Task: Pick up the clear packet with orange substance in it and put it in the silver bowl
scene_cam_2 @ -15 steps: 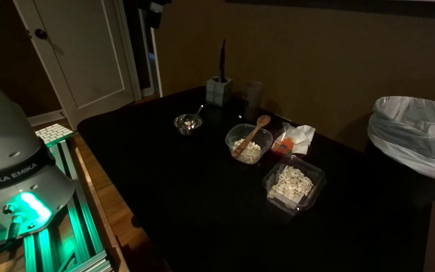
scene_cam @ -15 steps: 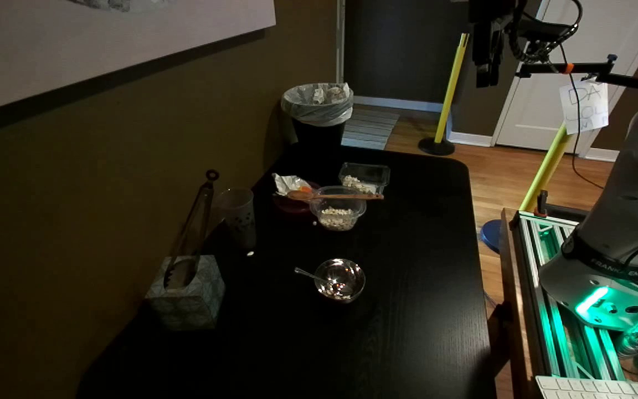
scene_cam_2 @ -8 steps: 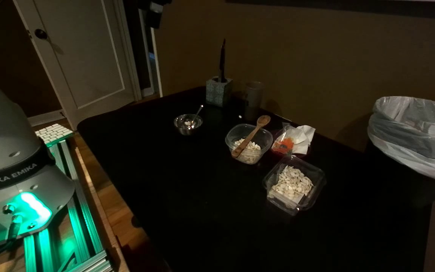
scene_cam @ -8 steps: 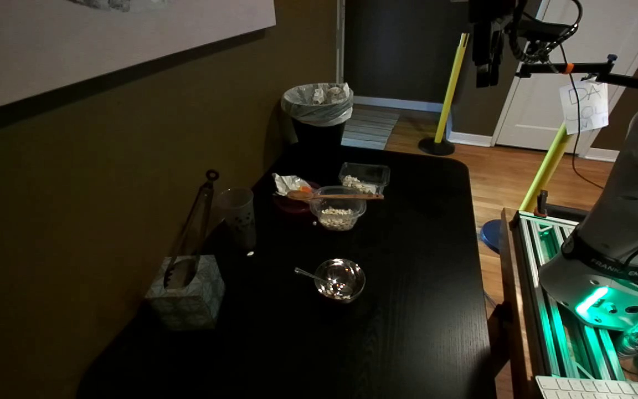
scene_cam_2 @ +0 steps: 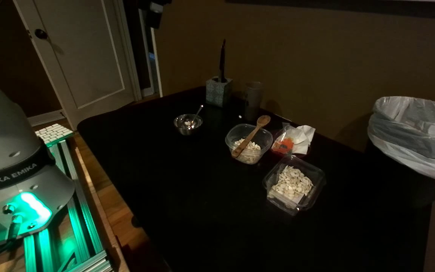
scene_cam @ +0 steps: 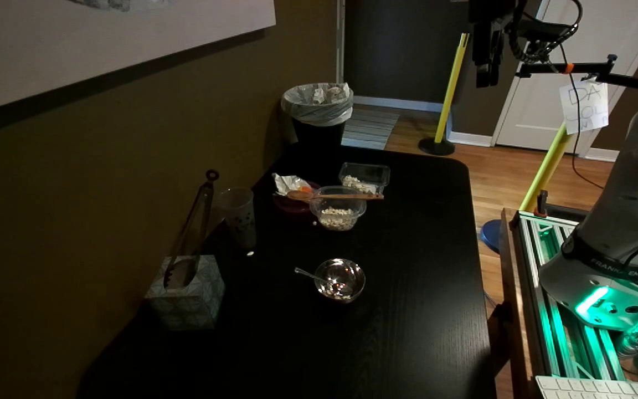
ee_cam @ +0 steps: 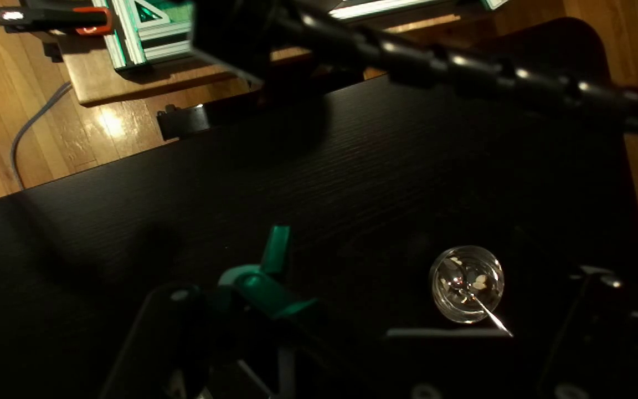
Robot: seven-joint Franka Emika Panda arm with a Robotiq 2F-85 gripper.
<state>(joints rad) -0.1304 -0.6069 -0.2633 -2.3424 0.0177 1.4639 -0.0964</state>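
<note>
On a black table (scene_cam: 424, 266), the clear packet with orange substance (scene_cam_2: 283, 145) shows only in the two exterior views. In an exterior view it is plain: at three o'clock from a clear tub (scene_cam_2: 264, 140), beside crumpled white paper (scene_cam_2: 303, 140). In an exterior view the packet (scene_cam: 303, 190) is just a small orange patch at the head of a wooden spoon (scene_cam: 346, 196), though the dark red dish (scene_cam: 293, 207) under it stands out better. The spoon lies across the tub's rim.

A clear square container (scene_cam_2: 317, 173) of pale seeds (scene_cam_2: 293, 183) sits between four and five o'clock from the tub; the silver bowl (scene_cam_2: 188, 131) is well apart from it, between nine and ten.

The wrist view looks down into the bowl, at four o'clock from the picture's centre: a few pale pieces inside, and a metal spoon (ee_cam: 492, 317) whose handle sticks out between four and five.

The gripper (scene_cam: 488, 83) hangs in the air, at one o'clock from the bowl. Seen there, its dark fingers nearly overlap; the wrist view shows them spread wide. A bent green part (ee_cam: 261, 282) near the fingers appears only in the wrist view; what it is cannot be told.

At nine o'clock from the bowl, tongs (scene_cam: 207, 191) stand in a tissue box (scene_cam: 189, 302).
</note>
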